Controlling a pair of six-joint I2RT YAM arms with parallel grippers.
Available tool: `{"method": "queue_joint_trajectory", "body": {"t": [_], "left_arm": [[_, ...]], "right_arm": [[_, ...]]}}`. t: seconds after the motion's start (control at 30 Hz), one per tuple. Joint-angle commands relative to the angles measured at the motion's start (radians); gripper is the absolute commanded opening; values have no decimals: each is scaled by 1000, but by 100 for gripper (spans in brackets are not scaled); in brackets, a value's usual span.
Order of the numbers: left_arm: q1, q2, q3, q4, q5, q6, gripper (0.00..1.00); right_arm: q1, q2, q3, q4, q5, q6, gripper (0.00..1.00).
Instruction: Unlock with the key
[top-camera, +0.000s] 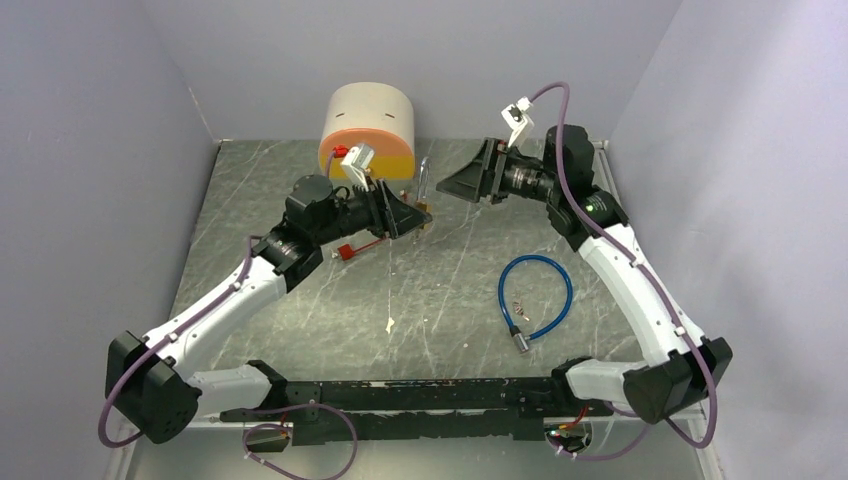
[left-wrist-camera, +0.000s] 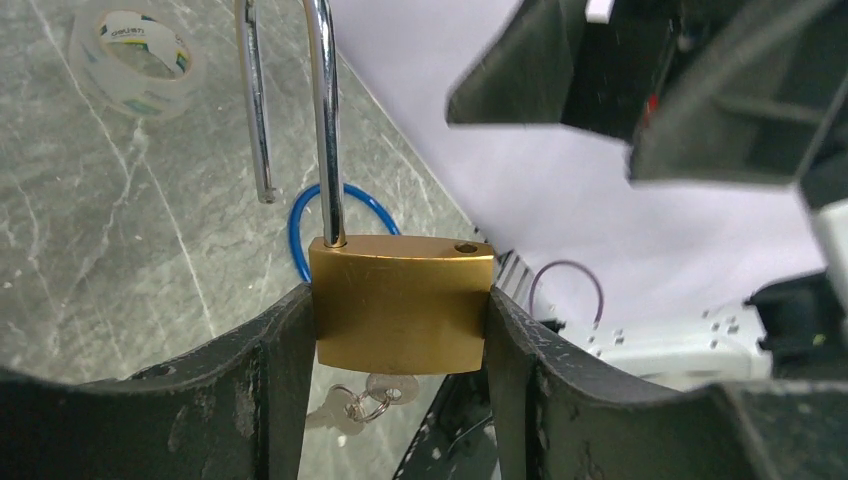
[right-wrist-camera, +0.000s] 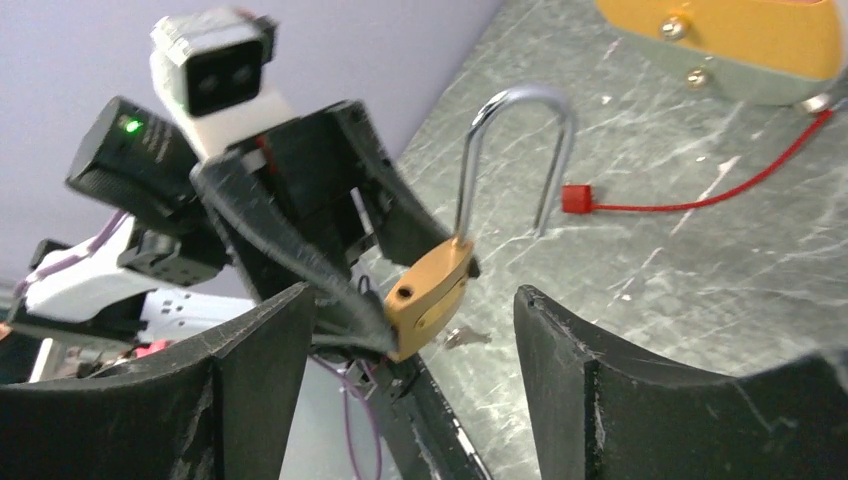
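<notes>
One padlock (left-wrist-camera: 400, 310), shackle (left-wrist-camera: 325, 120) upright, sits gripped in left end effector (left-wrist-camera: 398, 300); right end effector (right-wrist-camera: 412, 295) gapes wide.

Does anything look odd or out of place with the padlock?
Yes. The padlock in the left gripper has its shackle open: one leg hangs free, turned away from its empty hole. A key dangles under the body.

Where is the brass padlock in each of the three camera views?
Top external: the padlock is small, just above the picture's centre, at the left arm's tip.
Left wrist: the padlock fills the lower centre, upright between the two black fingers.
Right wrist: the padlock sits at centre, tilted, with its open shackle above.
Shared landmark: the left gripper clamps its body in every view.
</notes>
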Motion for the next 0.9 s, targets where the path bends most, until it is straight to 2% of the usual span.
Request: {"method": "queue_joint_trajectory", "body": {"t": [0.0, 0.1, 0.23, 0.33, 0.5, 0.6, 0.67, 0.77, 0.87], "left_arm": [[-3, -44, 57, 40, 122, 136, 17], [-3, -39, 45, 89, 165, 101, 17], [-2, -17, 26, 153, 236, 48, 17], [-1, -8, 10, 191, 265, 1, 17], [-2, 19, -41, 426, 369, -160, 19], [-2, 39, -49, 468, 386, -206, 18], [-1, 33, -60, 460, 365, -208, 18], [-2, 5, -71, 380, 290, -174, 17], [0, -39, -72, 221, 138, -132, 17]], "right_arm": [[-1, 63, 100, -162, 101, -112, 73], [-2, 69, 93, -132, 82, -93, 68], [-1, 110, 93, -120, 42, -44, 55], [-1, 121, 62, -75, 31, -7, 50], [-2, 129, 16, -1, 45, 73, 34], [-3, 140, 15, 3, 42, 71, 30], [-3, 138, 17, 2, 34, 58, 36], [-3, 113, 10, -18, 70, 31, 60], [-3, 74, -16, -69, 144, -25, 72]]}}
